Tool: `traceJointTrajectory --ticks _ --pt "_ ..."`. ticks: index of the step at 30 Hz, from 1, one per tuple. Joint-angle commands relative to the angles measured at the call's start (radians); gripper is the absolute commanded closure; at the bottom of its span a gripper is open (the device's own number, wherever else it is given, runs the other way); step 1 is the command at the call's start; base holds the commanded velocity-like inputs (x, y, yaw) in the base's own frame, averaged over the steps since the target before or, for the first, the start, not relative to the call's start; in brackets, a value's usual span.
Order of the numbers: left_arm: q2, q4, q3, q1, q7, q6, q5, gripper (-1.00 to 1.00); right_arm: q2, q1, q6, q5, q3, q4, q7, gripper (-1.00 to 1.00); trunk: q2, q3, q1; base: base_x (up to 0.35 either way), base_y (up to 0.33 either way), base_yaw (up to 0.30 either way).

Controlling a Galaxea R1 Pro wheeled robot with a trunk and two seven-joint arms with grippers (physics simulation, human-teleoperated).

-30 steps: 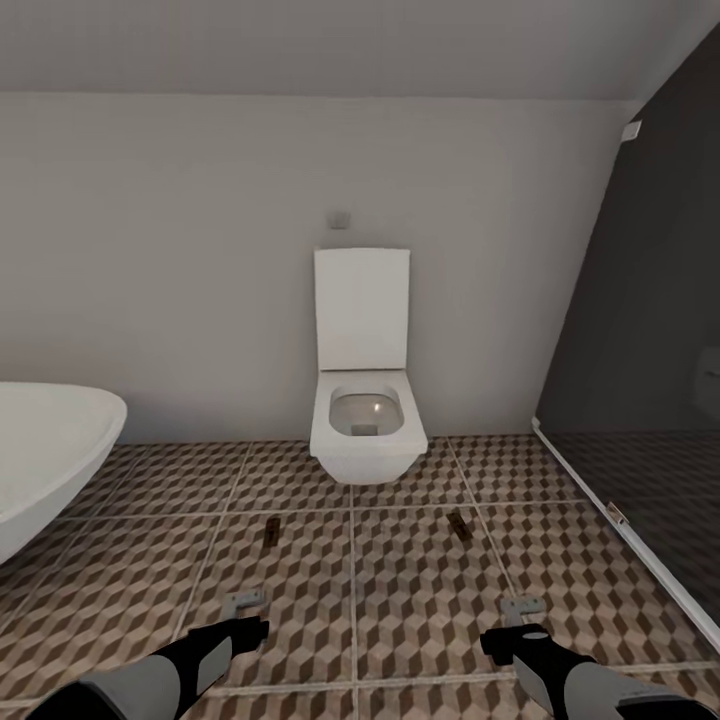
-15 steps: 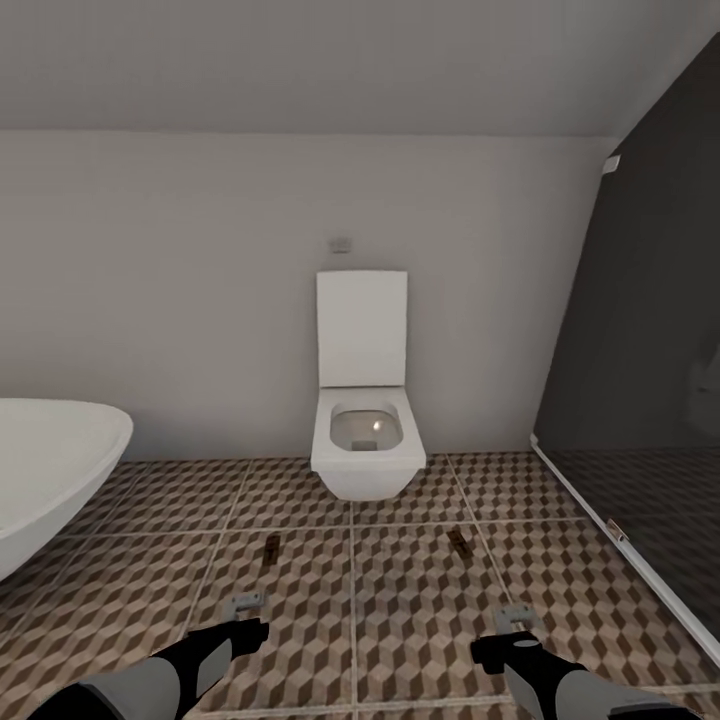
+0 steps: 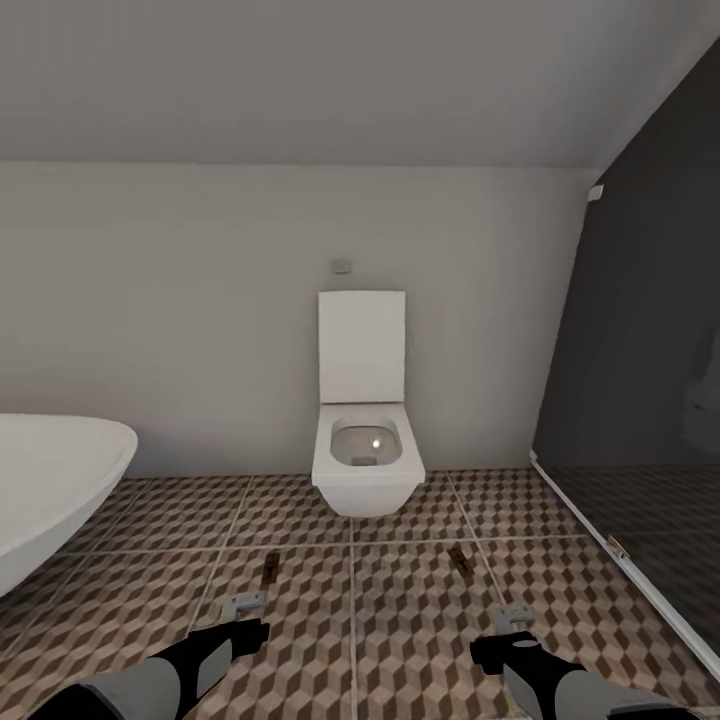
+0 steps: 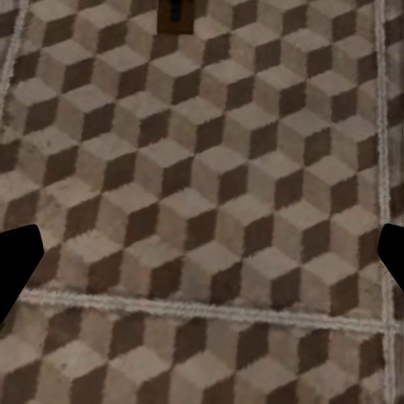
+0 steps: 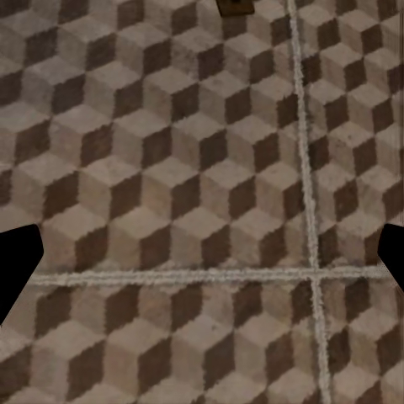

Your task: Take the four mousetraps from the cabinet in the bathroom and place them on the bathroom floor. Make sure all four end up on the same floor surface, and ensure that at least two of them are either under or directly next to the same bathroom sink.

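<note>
Lying on the tiled floor point(image 3: 400, 620), two mousetraps point(image 3: 269, 569) point(image 3: 459, 559) sit ahead of the left gripper point(image 3: 243, 606) and right gripper point(image 3: 513, 620), both spread open and empty. Toilet point(image 3: 366, 470) beyond; bathtub point(image 3: 50, 490) left, dark glass panel point(image 3: 640, 420) right.
</note>
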Motion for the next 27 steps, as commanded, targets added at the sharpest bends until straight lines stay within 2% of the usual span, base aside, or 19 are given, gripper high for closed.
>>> traceJointTrajectory --ticks 1,27 --pt "0.0 -0.001 -0.008 0.0 0.004 0.004 0.008 -1.0 0.0 -0.001 0.001 0.003 0.008 0.002 -0.003 -1.0 0.007 0.002 -0.004 0.0 0.0 0.0" --pt "-0.012 -0.001 -0.008 0.015 0.004 0.004 0.009 -1.0 0.001 0.009 0.01 0.003 0.008 0.004 -0.001 -1.0 0.189 0.084 -0.104 0.0 0.0 0.0"
